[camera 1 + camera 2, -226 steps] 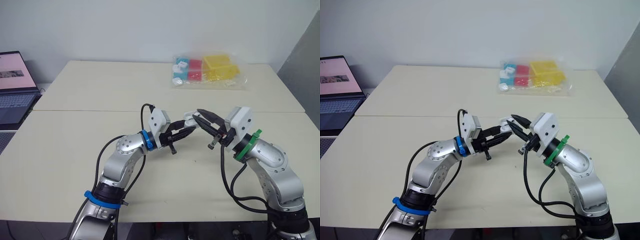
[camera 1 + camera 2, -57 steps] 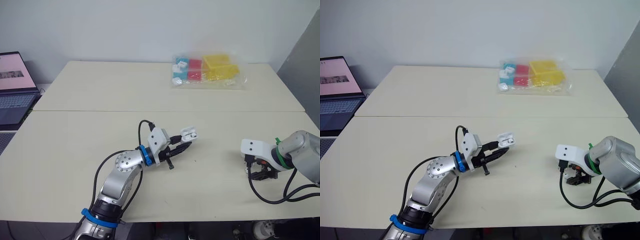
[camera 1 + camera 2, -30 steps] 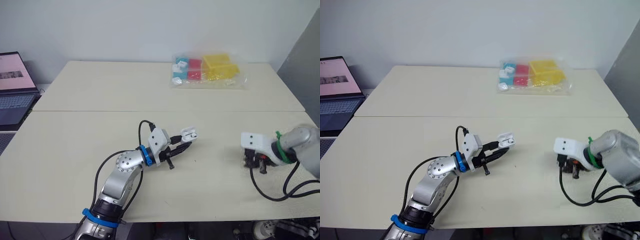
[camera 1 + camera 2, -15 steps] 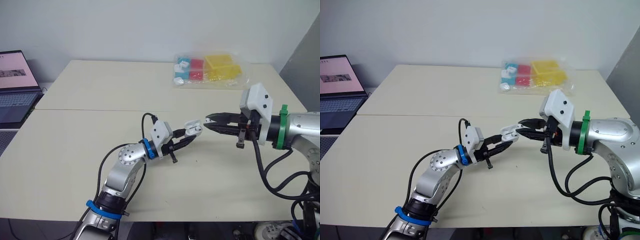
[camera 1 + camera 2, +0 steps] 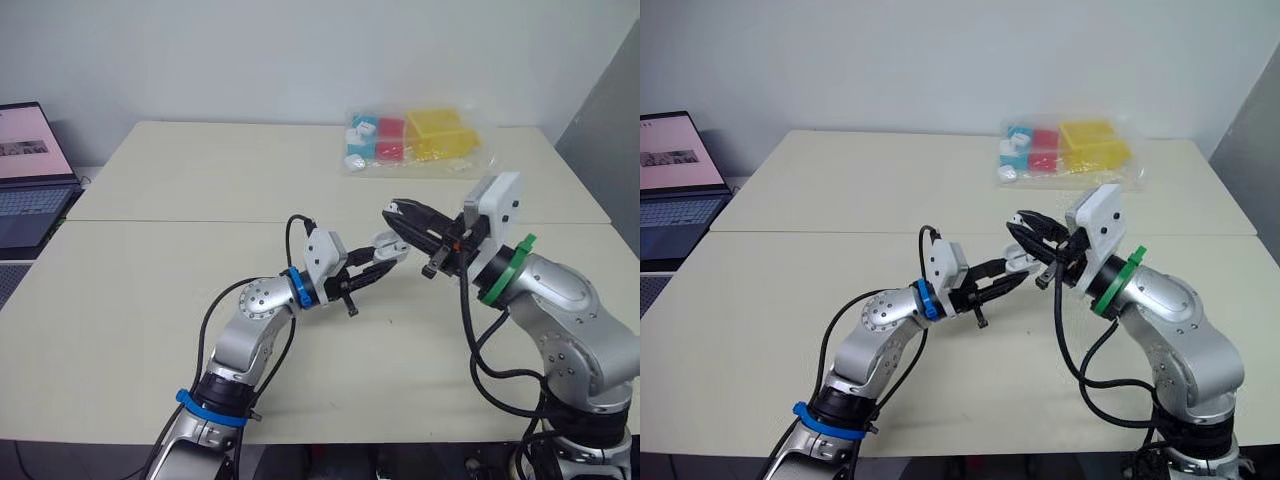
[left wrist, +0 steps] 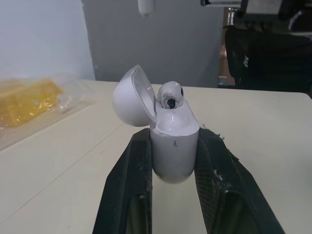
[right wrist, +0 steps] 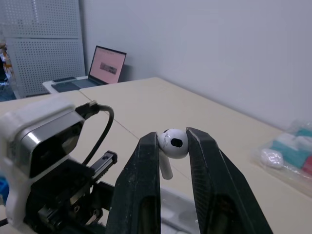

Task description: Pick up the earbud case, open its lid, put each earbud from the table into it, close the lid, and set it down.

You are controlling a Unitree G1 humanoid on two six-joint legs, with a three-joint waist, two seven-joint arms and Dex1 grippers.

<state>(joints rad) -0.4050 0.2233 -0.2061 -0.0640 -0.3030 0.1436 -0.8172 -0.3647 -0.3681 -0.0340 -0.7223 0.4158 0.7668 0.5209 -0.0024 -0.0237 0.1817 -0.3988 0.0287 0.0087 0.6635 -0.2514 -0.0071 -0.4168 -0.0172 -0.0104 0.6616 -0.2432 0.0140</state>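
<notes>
White earbud case, lid open, 1 seated earbud in it, is clamped in left pincer above the counter. Right pincer is clamped on 2nd earbud, just above the case, stem toward it.

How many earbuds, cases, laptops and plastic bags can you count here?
Earbud case: 1
Earbuds: 2, one in the case, one in the right gripper
Laptop: 1
Plastic bag: 1
Total: 5
</notes>
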